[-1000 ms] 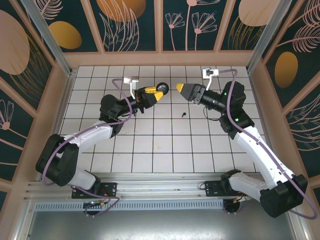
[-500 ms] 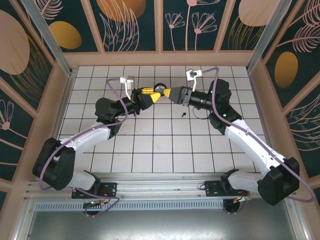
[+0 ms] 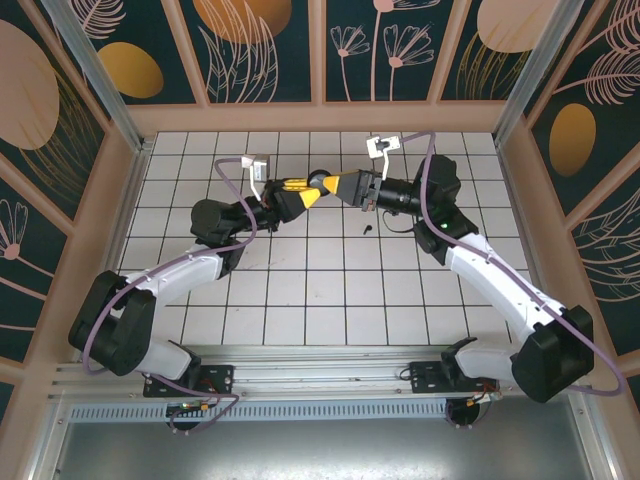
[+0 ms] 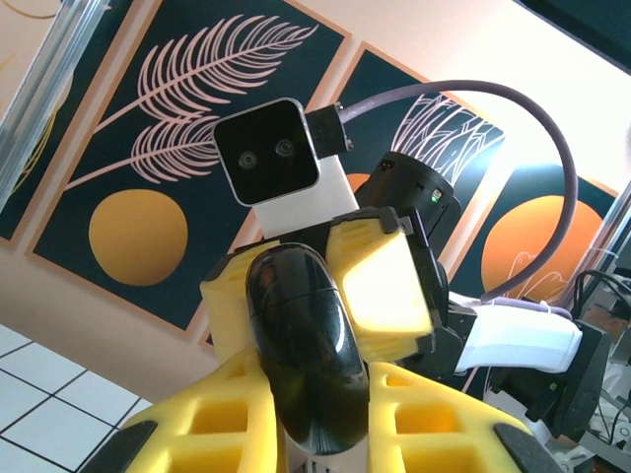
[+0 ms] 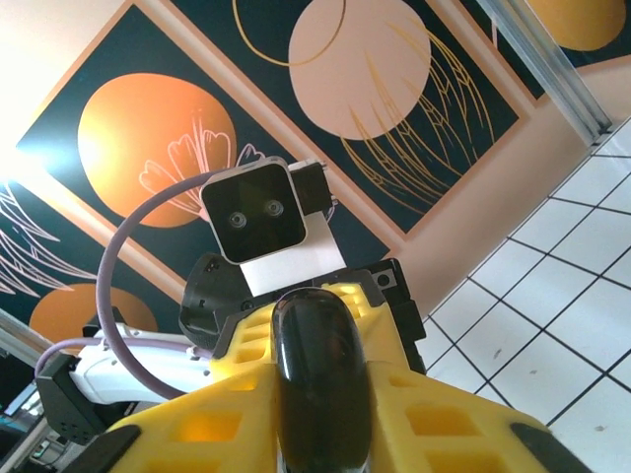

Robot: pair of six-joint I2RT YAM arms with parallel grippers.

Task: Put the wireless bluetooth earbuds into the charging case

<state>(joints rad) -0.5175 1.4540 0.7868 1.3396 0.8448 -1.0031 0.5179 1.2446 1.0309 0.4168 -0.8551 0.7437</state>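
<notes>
Above the counter (image 3: pixel 300 290), toward its far middle: left fingers (image 3: pixel 302 188) and right fingers (image 3: pixel 342 186) are facing each other tip to tip in the air, both on one black case (image 3: pixel 319 177).
Left fingers: gripping the case narrowly, its glossy rounded body standing up between the yellow pads.
Right fingers: clasping the same case from the opposite side, one yellow pad sitting against each flank.
Earbud: one tiny black stemmed earbud (image 3: pixel 368 229) is lying on a white tile just nearer than the right fingers, apart from the case.
Wrist camera: a white camera block (image 4: pixel 271 153) is looking straight across from the right arm.
Lettering: anything printed on the case or arms is coming out too small to read.
</notes>
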